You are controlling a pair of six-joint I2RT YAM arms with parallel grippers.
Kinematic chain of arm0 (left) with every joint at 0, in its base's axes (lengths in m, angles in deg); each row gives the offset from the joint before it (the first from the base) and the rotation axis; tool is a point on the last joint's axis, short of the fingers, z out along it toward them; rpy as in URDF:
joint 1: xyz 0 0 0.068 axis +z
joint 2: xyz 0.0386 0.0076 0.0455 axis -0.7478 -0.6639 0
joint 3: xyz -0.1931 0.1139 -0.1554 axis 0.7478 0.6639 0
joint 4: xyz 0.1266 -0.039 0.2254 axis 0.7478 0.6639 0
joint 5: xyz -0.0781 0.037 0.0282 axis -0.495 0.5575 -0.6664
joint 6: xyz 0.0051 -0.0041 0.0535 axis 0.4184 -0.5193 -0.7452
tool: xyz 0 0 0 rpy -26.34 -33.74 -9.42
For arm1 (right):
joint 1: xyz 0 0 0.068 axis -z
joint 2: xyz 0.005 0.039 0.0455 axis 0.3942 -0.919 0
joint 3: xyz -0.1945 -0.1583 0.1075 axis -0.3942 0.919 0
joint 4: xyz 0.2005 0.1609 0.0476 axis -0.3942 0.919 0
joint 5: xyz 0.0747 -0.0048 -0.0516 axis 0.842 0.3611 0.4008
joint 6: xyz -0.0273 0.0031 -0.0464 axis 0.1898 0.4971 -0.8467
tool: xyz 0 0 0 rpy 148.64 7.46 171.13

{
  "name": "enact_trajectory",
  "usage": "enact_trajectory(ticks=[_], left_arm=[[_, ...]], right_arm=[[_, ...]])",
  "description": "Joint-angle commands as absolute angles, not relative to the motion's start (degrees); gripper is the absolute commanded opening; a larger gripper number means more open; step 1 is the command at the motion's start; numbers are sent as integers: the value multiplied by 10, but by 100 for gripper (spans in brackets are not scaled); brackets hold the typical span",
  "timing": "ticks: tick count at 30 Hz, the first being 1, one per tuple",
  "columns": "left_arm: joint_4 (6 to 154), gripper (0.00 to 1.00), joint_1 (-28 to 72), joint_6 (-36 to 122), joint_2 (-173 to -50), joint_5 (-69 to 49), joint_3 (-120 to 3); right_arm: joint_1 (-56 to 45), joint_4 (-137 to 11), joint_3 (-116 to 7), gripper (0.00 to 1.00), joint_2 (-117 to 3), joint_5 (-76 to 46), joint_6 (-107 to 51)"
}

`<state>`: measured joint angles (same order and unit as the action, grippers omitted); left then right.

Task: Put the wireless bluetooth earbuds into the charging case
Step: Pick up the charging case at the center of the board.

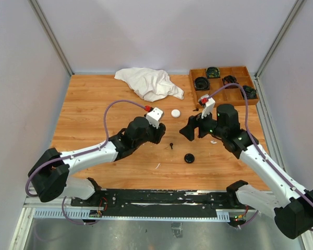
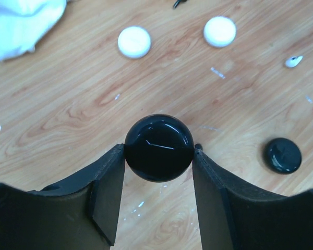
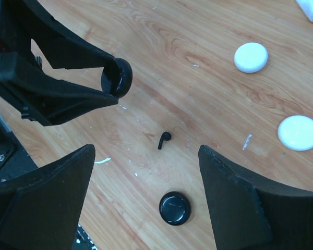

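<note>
My left gripper (image 2: 158,151) is shut on a round glossy black case (image 2: 158,147) and holds it above the wood; the case also shows in the right wrist view (image 3: 117,76). A tiny black earbud (image 3: 164,139) lies on the table between the two grippers, also seen from the top (image 1: 171,145). A second black case (image 3: 174,208) lies near it (image 1: 189,158). My right gripper (image 3: 146,149) is open and empty, above the earbud and that case. Two white cases (image 2: 134,41) (image 2: 219,31) lie farther back. A white earbud (image 2: 293,61) lies to the right.
A crumpled white cloth (image 1: 150,82) lies at the back centre. A wooden compartment tray (image 1: 223,95) at the back right holds coiled black items with green bits. A small white sliver (image 1: 157,165) lies near the front.
</note>
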<state>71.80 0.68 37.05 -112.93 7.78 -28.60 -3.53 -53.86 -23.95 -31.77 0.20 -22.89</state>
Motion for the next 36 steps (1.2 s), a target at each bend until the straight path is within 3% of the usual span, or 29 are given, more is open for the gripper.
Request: enact_trajectory(ticks=[1,15,30,36], left_arm=[[648,30,-32,328,-1088,143,-274],[536,31,-86,258,-1003,99,-208],[502,31,-99,230,-974,64,-183],[497,32,-100,232,-962,58,-178]], right_arm=[[-45,-507,-284,81,-337,50,-213],[-59,-567,-335,65,-402,162,-144],[-107,-595,-348,54,-440,144,-121],[-111,-595,-349,43,-445,150,-120]])
